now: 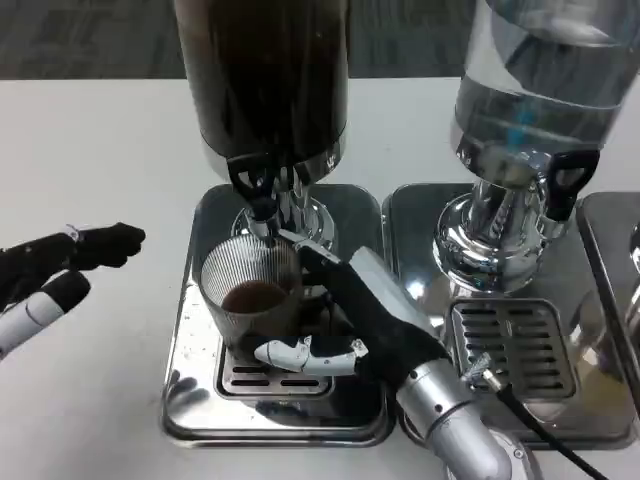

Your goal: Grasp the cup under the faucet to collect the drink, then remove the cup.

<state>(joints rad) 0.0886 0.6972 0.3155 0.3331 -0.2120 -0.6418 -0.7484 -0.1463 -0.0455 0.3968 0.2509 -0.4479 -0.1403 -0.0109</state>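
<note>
My right hand [345, 315] grips the cup [250, 290] under the faucet [262, 200]; left hand [60, 270] empty, fingers apart. Tilting on withdrawal would spill the drink.

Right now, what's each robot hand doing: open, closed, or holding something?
Left robot hand: open, holding nothing, off to the side of the dispenser tray.
Right robot hand: wrapped around the ribbed cup under the dark dispenser's faucet.
</note>
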